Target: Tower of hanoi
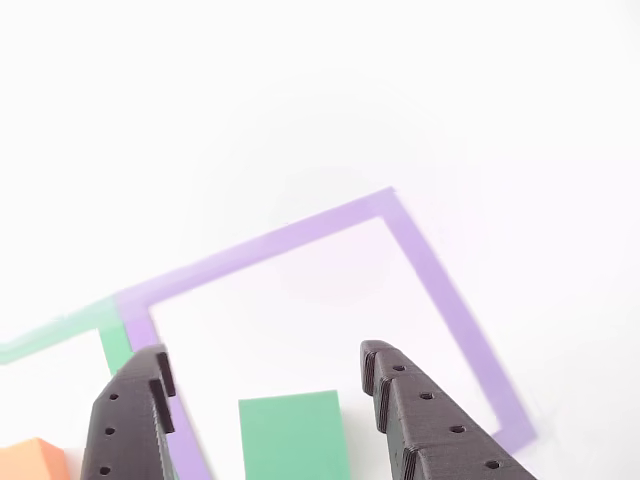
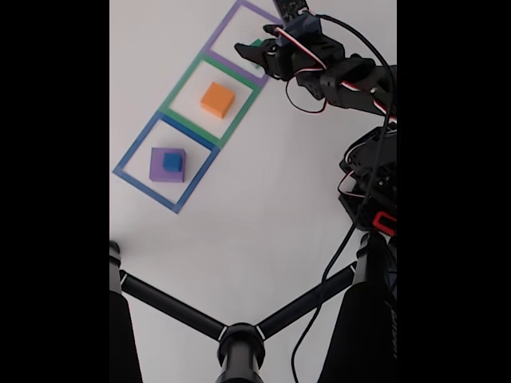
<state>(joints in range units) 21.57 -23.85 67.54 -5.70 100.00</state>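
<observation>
Four matte plastic square blocks sit on a white worktop [image 2: 263, 207] marked with three flat taped square outlines in a diagonal row. In the fixed view, the small blue cube [image 2: 172, 162] rests on the wide purple slab [image 2: 167, 165] inside the blue outline [image 2: 165, 163] at centre left. The orange block [image 2: 217, 100] sits alone in the green outline [image 2: 211, 100] above it. The green block [image 1: 294, 434], at the bottom centre of the other view, lies inside the purple outline [image 1: 440, 290]. The black printed pincer [image 1: 263, 368] hangs over it, ribbed jaws spread apart on either side, touching nothing. An orange corner shows at lower left of that view.
</observation>
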